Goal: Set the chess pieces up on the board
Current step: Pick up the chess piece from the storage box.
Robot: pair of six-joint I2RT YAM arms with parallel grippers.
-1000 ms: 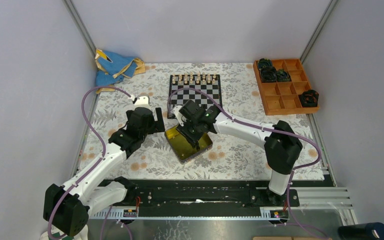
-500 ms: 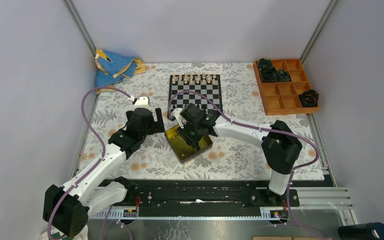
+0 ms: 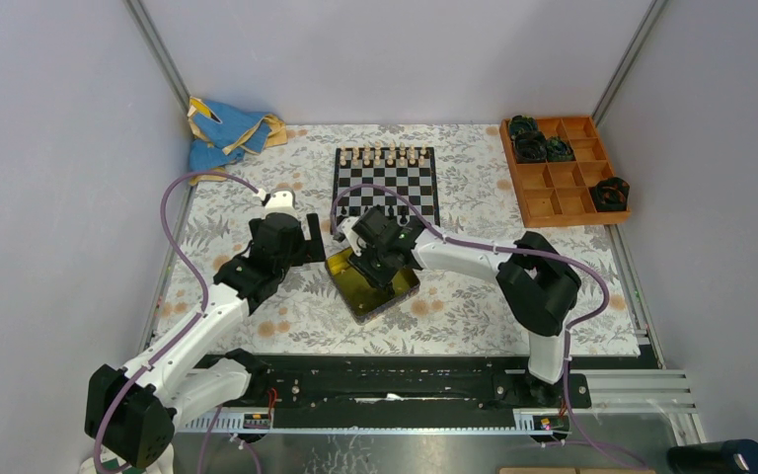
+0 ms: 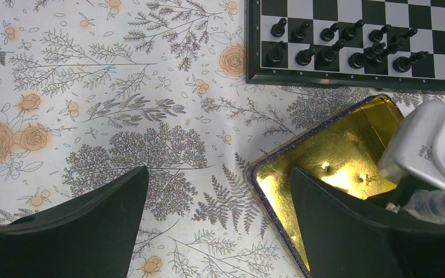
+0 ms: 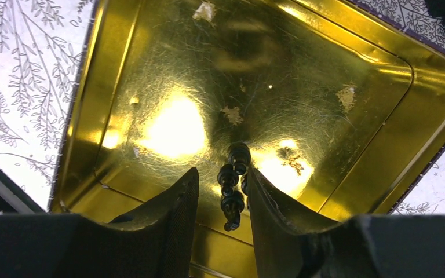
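Black piece bracketed for pickup

One black chess piece [image 5: 232,185] is bracketed in the yellow tin [image 5: 324,87], just beside the board [image 3: 386,186], by the right tool [image 5: 223,176], lowered lately. A pinch cannot be told, though pickup seems near. The left tool [image 4: 219,172] is spread.

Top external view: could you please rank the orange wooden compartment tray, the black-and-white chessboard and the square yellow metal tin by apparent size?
1. Orange wooden compartment tray, largest.
2. Black-and-white chessboard.
3. Square yellow metal tin, smallest as seen, though the right gripper covers part of it.
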